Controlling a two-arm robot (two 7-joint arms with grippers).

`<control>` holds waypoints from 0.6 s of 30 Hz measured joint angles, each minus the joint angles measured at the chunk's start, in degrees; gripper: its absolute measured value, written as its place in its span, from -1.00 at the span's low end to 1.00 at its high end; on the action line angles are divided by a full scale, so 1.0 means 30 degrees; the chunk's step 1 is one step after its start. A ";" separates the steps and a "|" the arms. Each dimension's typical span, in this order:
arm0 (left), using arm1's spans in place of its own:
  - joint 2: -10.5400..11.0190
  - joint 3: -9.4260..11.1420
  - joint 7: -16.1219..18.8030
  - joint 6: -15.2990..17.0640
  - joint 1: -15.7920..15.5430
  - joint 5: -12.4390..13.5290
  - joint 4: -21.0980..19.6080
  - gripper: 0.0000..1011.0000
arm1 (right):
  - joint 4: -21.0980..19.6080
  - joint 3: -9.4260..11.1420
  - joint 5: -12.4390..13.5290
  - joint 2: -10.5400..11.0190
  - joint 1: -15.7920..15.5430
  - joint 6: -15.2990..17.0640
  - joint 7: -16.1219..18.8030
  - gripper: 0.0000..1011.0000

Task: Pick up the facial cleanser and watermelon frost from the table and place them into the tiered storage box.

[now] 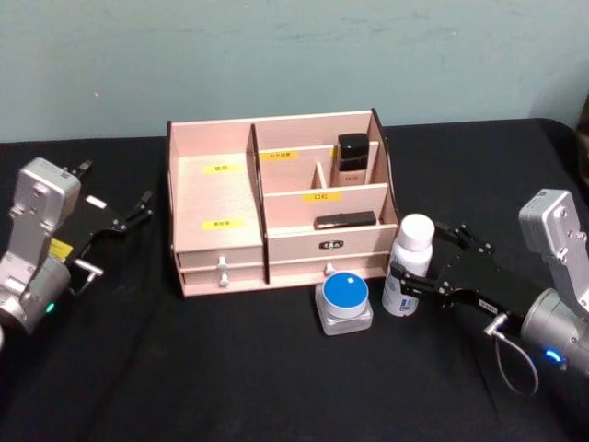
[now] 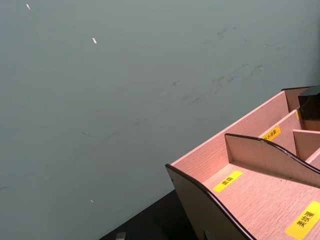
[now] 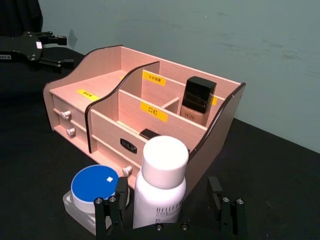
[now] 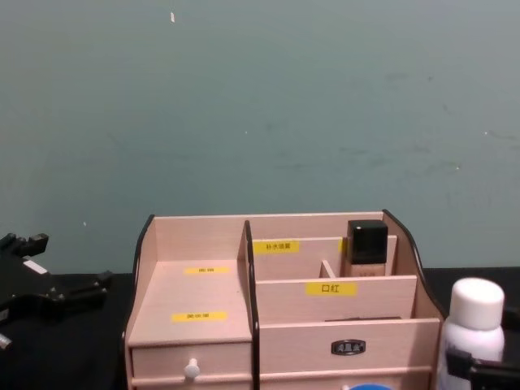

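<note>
Head view shows the right tool (image 1: 418, 253) open astride the upright facial cleanser (image 3: 161, 175) on the counter (image 1: 276, 368), beside the watermelon frost (image 1: 344, 302), before the tiered storage box (image 1: 216, 198); the left tool (image 1: 106, 244) hangs open left of it.

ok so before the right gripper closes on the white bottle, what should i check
1. Facial cleanser between the fingers of the right gripper: ok, one finger on each side, open.
2. Bottle centred in the grip: not ok, it sits nearer one finger.
3. Bottle upright: ok.
4. Watermelon frost clear of the near finger: cannot tell, they look very close.
5. Room in the tiered storage box: ok, its left tiers show bare wood.
6. Left gripper out of the way: ok, open, off to the box's left.
</note>
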 joint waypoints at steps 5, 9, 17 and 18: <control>-0.0001 0.0000 -0.0001 0.0000 0.0000 -0.0001 0.0001 1.00 | 0.0640 -0.0030 -0.0285 -0.0487 0.0568 -0.0082 0.0439 0.98; 0.0000 0.0000 0.0000 0.0000 0.0000 0.0000 0.0001 1.00 | 0.0937 -0.0076 -0.0655 -0.0759 0.0853 -0.0125 0.0522 0.98; 0.0000 0.0000 -0.0001 0.0000 0.0000 0.0000 0.0000 1.00 | 0.0992 -0.0088 -0.0773 -0.0805 0.0895 -0.0140 0.0503 0.98; 0.0001 0.0000 0.0000 0.0000 0.0000 -0.0001 0.0000 1.00 | 0.0990 -0.0089 -0.0761 -0.0802 0.0893 -0.0142 0.0503 0.98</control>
